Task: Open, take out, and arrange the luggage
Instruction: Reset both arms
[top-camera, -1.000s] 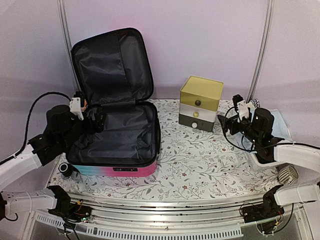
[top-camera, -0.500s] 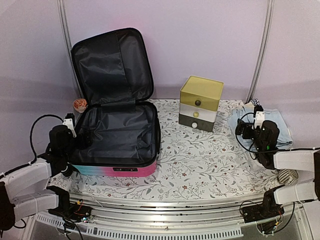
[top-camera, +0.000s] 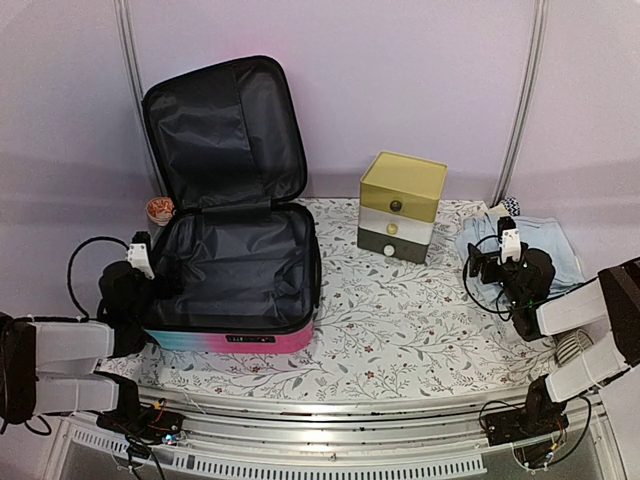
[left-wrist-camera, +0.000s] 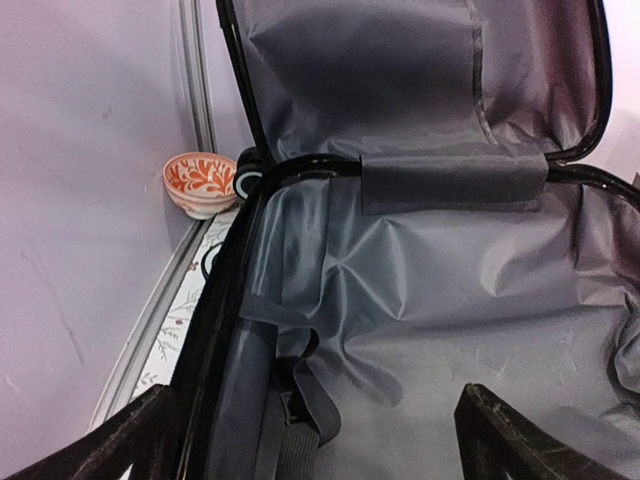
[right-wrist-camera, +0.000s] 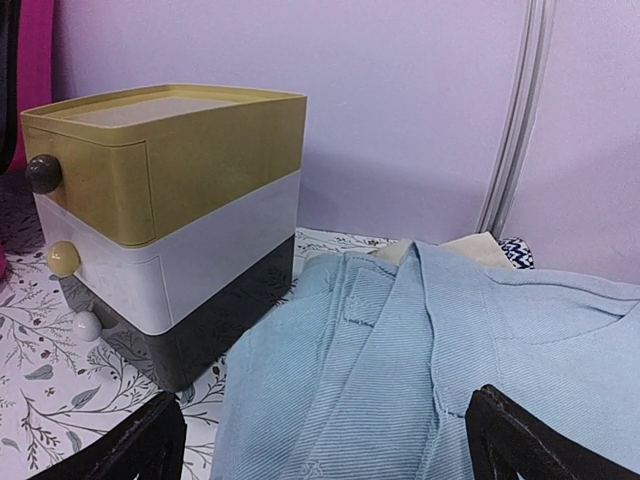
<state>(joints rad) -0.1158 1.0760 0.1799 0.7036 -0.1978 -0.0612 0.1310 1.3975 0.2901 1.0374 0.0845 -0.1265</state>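
The luggage (top-camera: 235, 270) lies open on the left of the table, its lid standing up against the back wall, black lining showing and no loose items visible inside. In the left wrist view its lining (left-wrist-camera: 420, 320) fills the middle and right of the frame. My left gripper (top-camera: 150, 280) is open and empty at the case's left rim; its midpoint (left-wrist-camera: 320, 470) hangs over the lining. My right gripper (top-camera: 490, 262) is open and empty, at the right, above a folded light-blue garment (right-wrist-camera: 450, 360) lying on the table (top-camera: 400, 330).
A three-drawer box (top-camera: 402, 205) with a yellow top stands at the back centre, also in the right wrist view (right-wrist-camera: 160, 200). An orange patterned bowl (top-camera: 159, 209) sits behind the luggage's left corner (left-wrist-camera: 200, 182). A dark-patterned item (right-wrist-camera: 518, 250) lies behind the garment. A white mesh object (top-camera: 575, 348) sits far right.
Both arms have dropped and drawn back toward the near edge. The left gripper moved from inside the luggage to its left rim; the right gripper sank over the blue garment.
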